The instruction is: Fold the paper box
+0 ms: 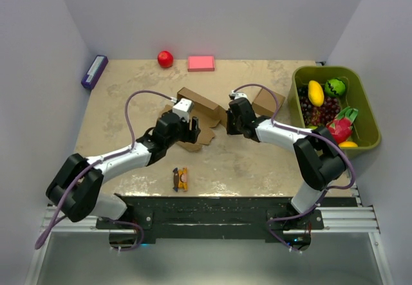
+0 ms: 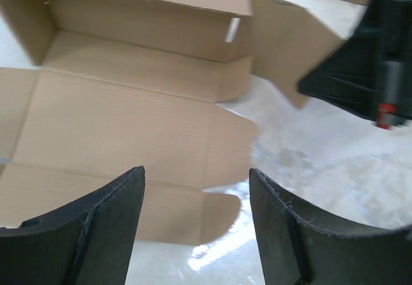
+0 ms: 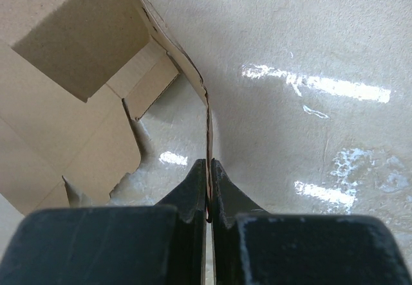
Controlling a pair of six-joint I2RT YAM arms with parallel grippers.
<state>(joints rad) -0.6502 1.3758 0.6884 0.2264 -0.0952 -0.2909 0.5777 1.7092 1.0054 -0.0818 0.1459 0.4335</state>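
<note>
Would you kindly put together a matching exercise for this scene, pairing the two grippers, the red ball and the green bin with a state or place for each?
Things:
1. left gripper
2. right gripper
3. red ball
4. green bin

States and places:
A. at the far edge of the table, beside the pink block
B. shut on an edge of the paper box
C. at the right, holding fruit
D. open, above the paper box

Pairs: 1-D, 2-B, 3-A, 4-C.
</note>
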